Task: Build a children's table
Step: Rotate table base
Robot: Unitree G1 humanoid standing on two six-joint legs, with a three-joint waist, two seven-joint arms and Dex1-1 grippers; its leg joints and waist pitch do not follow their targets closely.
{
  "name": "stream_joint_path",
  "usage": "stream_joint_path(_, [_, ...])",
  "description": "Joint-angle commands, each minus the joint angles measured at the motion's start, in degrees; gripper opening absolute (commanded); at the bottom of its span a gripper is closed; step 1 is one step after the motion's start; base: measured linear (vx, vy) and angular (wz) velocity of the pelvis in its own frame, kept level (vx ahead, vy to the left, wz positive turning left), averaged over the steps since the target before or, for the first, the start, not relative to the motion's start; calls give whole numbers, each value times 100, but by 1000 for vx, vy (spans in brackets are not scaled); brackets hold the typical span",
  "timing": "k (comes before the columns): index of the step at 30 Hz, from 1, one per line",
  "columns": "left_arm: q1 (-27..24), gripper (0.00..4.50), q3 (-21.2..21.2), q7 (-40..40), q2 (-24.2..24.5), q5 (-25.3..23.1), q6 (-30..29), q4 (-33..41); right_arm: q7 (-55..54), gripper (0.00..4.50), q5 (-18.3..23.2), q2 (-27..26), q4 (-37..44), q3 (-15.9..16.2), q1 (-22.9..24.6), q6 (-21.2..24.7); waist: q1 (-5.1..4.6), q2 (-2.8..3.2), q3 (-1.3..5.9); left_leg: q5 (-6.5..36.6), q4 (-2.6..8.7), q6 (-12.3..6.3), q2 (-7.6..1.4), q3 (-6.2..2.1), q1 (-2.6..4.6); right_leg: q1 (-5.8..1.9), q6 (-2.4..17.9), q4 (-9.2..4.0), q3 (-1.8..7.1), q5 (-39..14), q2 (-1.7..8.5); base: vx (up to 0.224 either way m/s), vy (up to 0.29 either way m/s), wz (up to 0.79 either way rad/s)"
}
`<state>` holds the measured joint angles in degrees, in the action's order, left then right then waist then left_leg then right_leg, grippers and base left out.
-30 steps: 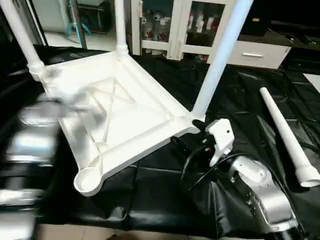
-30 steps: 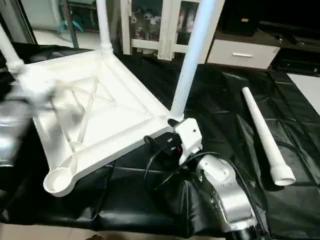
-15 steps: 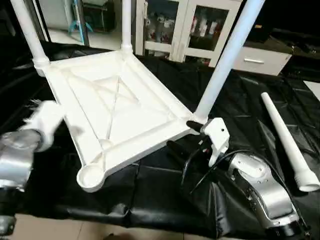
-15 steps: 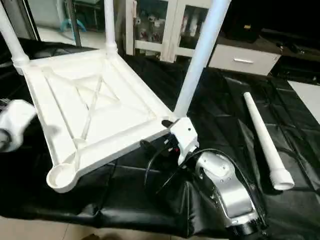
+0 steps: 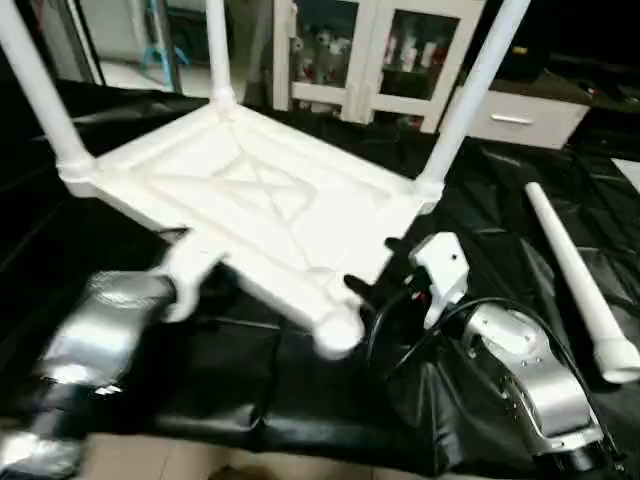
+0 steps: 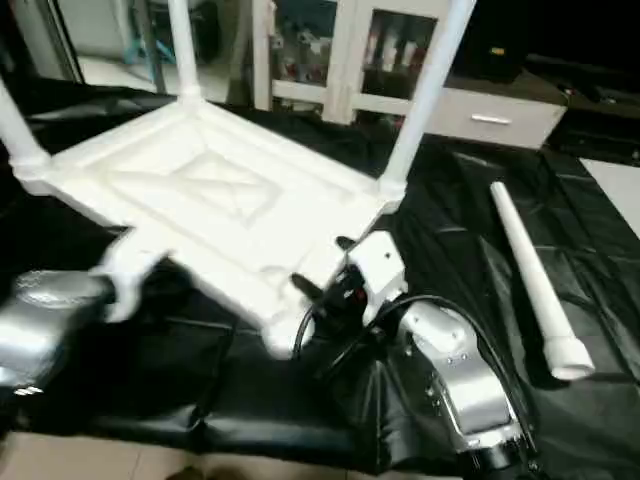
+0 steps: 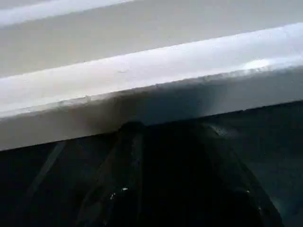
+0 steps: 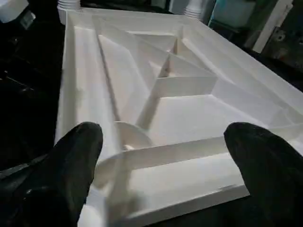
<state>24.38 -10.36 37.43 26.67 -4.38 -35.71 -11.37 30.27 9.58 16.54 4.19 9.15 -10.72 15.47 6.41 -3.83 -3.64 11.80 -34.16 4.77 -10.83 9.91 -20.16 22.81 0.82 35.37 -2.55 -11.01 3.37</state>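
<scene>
Right wrist view: spread fingers (image 8: 265,161) framing table top (image 8: 156,94).

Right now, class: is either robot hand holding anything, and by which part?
The left hand grips the table top by its near rim. The right hand is open, holding nothing.

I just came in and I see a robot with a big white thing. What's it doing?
The robot is building a little table. The white tabletop lies upside down on a black sheet, with three legs already standing up from its corners. The fourth leg lies loose on the sheet, off to the robot's right. The left gripper is at the tabletop's near edge. The right gripper is open by the corner with the empty socket.
</scene>
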Motion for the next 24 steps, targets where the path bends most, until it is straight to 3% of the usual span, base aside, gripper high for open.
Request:
stream_joint_path(1, [221,165,-112,-367,-188,-128,291,-269,-67,450,13,41,-6,-198,-36,-40,-39,141,365,1013,455,109,-224,-71,70,-241,979,-397,287,-737,433,0,0,0])
stream_joint_path(10, [395,165,-215,-417,-563,-88,425,-371,31,450,110,132,32,-329,-41,-111,-43,132,388,833,438,25,-230,-78,39,-267,1048,-365,273,-425,436,0,0,0])
stream_joint_path(16, [-182,165,32,265,-156,552,45,920,40,450,191,121,173,-466,0,-80,-77,142,372,884,452,27,-254,-77,35,-266,1177,-345,266,-434,443,0,0,0])
stream_joint_path(17, [-395,165,203,560,8,850,-25,1350,19,450,267,99,246,-514,33,-54,-108,67,370,918,453,33,-257,-65,37,-268,1183,-344,266,-524,442,0,0,0])
stream_joint_path(20, [-558,165,359,771,130,1088,-32,1659,-19,450,345,63,303,-577,51,-19,-143,111,345,989,461,13,-242,-58,34,-237,1125,-367,266,-745,416,0,0,0])
stream_joint_path(22, [-738,165,1077,730,-20,1606,-32,1955,-377,450,441,-119,393,-791,-50,119,-145,60,332,1090,463,17,-233,-52,47,-229,1056,-392,268,-1031,430,0,0,0])
stream_joint_path(24, [-707,165,1513,191,-342,1643,-16,1923,-649,450,454,-281,424,-892,-105,200,-144,74,324,1128,471,60,-233,-58,51,-199,988,-406,263,-1231,418,0,0,0])
